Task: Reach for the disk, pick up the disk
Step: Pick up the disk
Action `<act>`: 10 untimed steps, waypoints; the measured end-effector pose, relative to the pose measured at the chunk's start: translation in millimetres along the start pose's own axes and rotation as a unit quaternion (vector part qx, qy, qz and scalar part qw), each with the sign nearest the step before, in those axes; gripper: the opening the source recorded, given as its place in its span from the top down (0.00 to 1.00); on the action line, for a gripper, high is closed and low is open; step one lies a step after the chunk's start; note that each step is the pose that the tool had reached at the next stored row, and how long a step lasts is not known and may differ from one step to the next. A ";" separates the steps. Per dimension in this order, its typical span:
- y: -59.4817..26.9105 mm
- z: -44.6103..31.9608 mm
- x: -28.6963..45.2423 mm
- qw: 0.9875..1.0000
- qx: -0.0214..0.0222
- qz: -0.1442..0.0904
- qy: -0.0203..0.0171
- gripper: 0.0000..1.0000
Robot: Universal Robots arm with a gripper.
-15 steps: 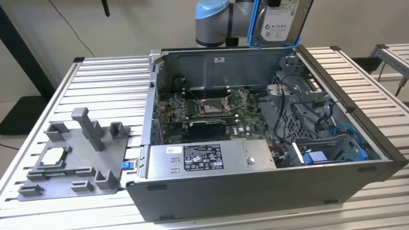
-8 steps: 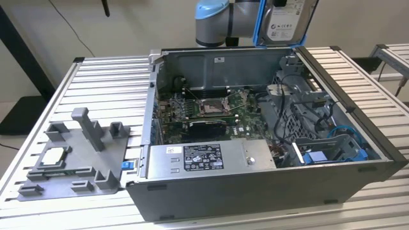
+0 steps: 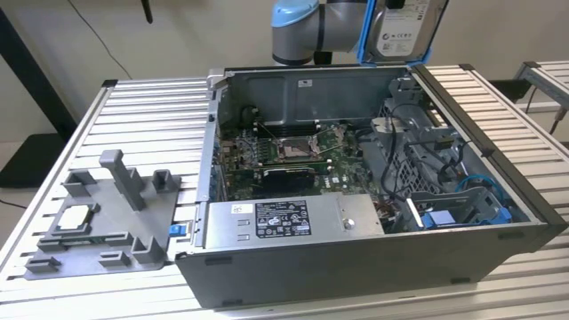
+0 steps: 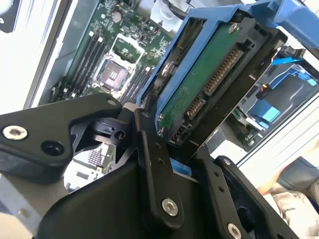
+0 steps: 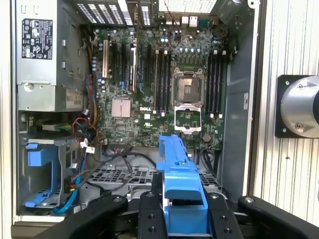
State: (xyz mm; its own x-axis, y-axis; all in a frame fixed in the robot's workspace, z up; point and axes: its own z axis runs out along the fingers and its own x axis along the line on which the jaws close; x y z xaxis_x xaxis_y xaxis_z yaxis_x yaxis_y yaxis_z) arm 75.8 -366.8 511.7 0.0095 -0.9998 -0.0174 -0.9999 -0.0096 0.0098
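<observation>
On the exterior view's left, a grey plastic fixture [image 3: 106, 217] is lying on the slatted metal worktop [image 3: 151, 117], beside the open computer case [image 3: 356, 200]. Inside the case, the motherboard [image 3: 289, 150] is showing its empty processor socket [image 3: 294, 147], with the power supply [image 3: 289, 220] along the near wall and a bare blue caddy [image 3: 444, 217] sitting in the bay toward the exterior view's right.

Above the case's far wall, toward the exterior view's right, the disk [image 3: 402, 30] is hanging clear in the air, label facing the camera, its long axis roughly upright.

In the second wrist view the tool [image 4: 169, 144] is clamping the disk [image 4: 199, 84], its black fingers [image 4: 149, 159] pressing on both sides of the blue bracket, the connector end facing the camera. The first wrist view is looking straight down: the bracket [image 5: 182, 194] is sitting between the tool's links [image 5: 182, 219], over the metal grille beside the motherboard [image 5: 164, 94]. The pickup looks done, with the disk lifted out of the case.
</observation>
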 end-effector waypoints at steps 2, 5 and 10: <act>-0.1 0.0 0.0 1.000 0.000 0.000 0.000 1.00; -0.2 0.0 0.0 1.000 0.000 0.000 0.000 1.00; -0.4 0.0 0.1 1.000 0.000 0.000 0.000 1.00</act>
State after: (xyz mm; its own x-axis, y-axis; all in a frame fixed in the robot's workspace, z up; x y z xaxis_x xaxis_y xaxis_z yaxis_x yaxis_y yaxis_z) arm 76.2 -366.9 511.7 0.0095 -0.9998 -0.0174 -0.9999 -0.0097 0.0098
